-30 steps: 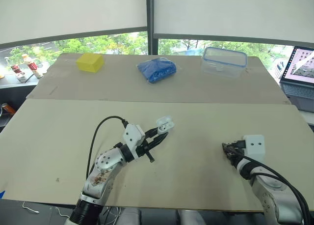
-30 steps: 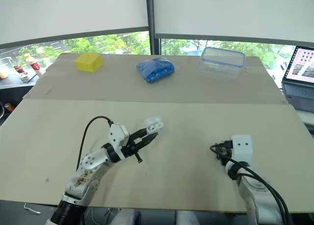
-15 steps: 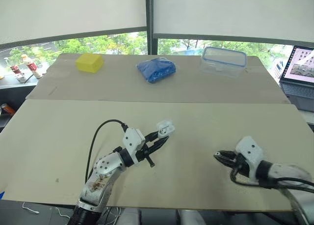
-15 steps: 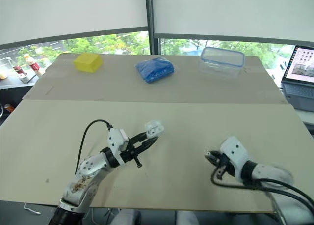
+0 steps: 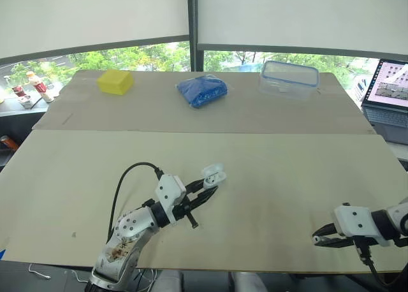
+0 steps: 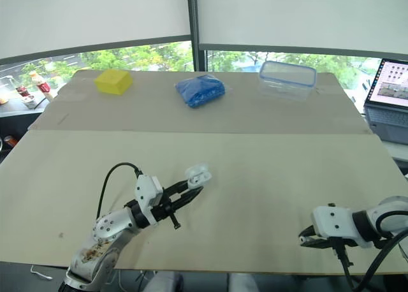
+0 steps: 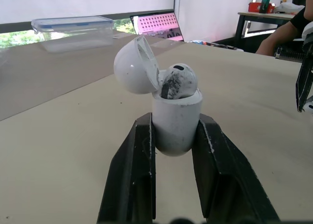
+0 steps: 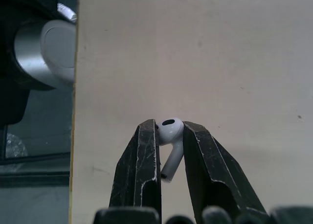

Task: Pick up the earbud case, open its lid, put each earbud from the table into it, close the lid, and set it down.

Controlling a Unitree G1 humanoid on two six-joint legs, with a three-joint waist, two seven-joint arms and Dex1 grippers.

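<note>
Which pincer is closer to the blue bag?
Left. The left pincer, clamping the open earbud case, sits mid-table, straight toward the robot from the blue bag. The right pincer, gripping an earbud, is off at the near right edge of the table.

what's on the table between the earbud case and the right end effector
Nothing: the stretch of table between the earbud case and the right end effector is bare, as the left eye view shows.

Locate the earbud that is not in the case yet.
The loose earbud is pinched in the right gripper, by the table's near edge on the robot's right, far from the open earbud case held by the left gripper.
</note>
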